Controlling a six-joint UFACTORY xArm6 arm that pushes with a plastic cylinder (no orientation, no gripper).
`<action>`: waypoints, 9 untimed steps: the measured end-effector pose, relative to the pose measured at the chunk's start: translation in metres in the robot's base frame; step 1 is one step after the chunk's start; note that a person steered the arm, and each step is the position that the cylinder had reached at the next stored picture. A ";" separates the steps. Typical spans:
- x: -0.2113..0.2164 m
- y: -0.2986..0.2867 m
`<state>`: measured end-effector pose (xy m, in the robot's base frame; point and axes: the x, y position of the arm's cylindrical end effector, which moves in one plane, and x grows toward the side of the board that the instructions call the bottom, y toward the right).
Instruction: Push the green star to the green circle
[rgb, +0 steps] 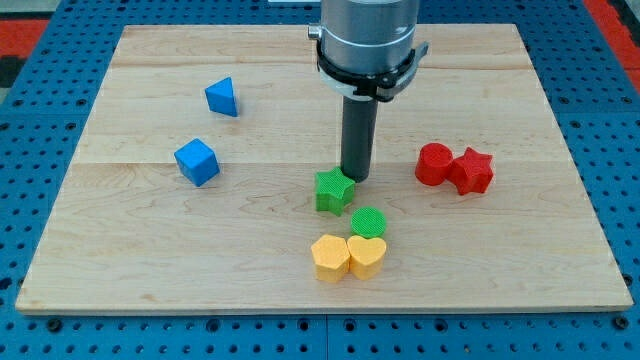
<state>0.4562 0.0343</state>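
Note:
The green star (334, 190) lies near the middle of the wooden board (130, 250). The green circle (368, 222) lies just below and to the right of it, a small gap apart. My tip (355, 178) stands right behind the star's upper right side, touching or nearly touching it. The rod hangs from the grey arm head (366, 40) at the view's top.
A yellow pentagon-like block (330, 257) and a yellow heart (366, 256) sit side by side just below the green circle. A red round block (435, 164) and a red star (471, 170) touch at the right. A blue triangle (222, 97) and a blue cube (196, 161) lie at the left.

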 end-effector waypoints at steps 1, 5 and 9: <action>-0.004 -0.009; 0.018 -0.049; 0.044 -0.049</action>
